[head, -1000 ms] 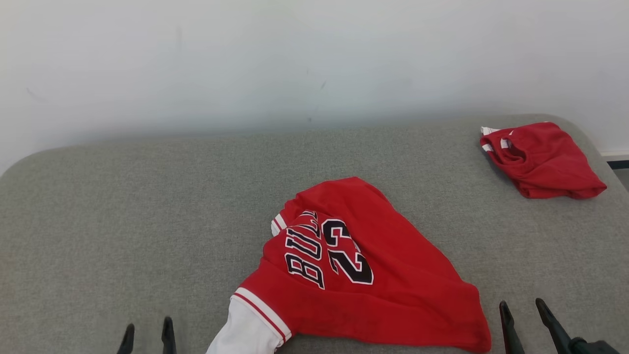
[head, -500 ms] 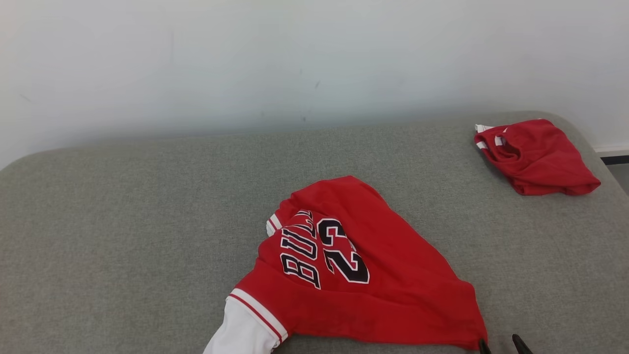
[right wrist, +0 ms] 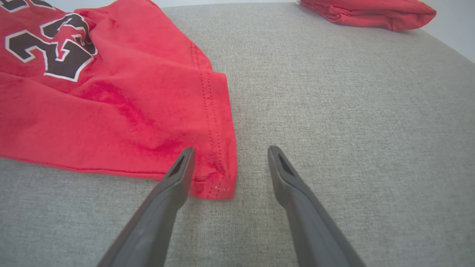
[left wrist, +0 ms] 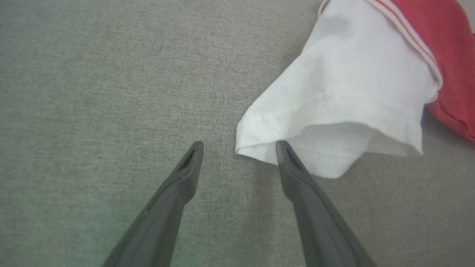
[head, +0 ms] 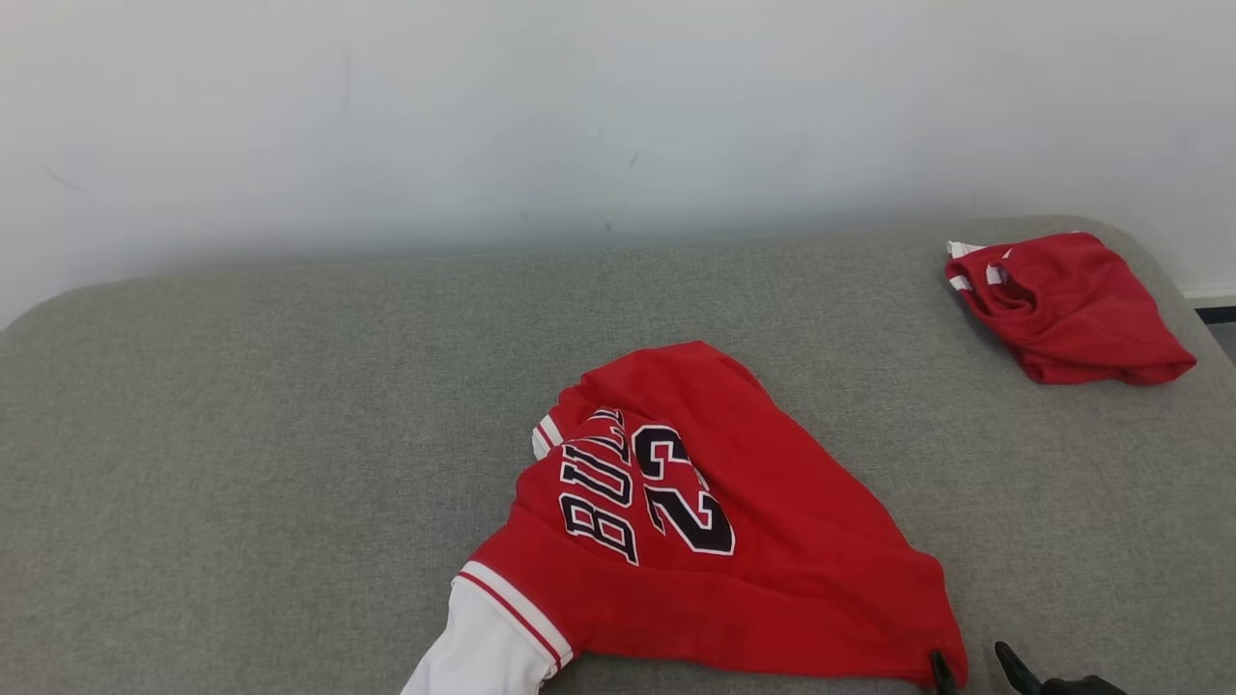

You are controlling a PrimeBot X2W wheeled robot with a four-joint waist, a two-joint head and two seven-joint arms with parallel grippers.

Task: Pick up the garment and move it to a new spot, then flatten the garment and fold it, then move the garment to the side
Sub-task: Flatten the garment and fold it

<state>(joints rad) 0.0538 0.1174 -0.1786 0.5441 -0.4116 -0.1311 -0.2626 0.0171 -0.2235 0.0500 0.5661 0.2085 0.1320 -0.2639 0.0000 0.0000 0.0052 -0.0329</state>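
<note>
The garment is a crumpled red jersey with black "23" lettering and a white sleeve, lying at the front middle of the grey surface. My right gripper is open at the jersey's lower right corner; in the right wrist view the right gripper straddles that hem corner. In the left wrist view my left gripper stands open over the corner of the white sleeve, one finger beside it on bare fabric, the other over the sleeve's edge.
A second red garment, folded, lies at the far right corner of the grey padded surface. A white wall rises behind it. The surface's rounded right edge shows in the right wrist view.
Both grippers have dropped towards the bottom edge of the head view; the left has left it. The right gripper has come down at the jersey's corner. The head camera shifted slightly.
</note>
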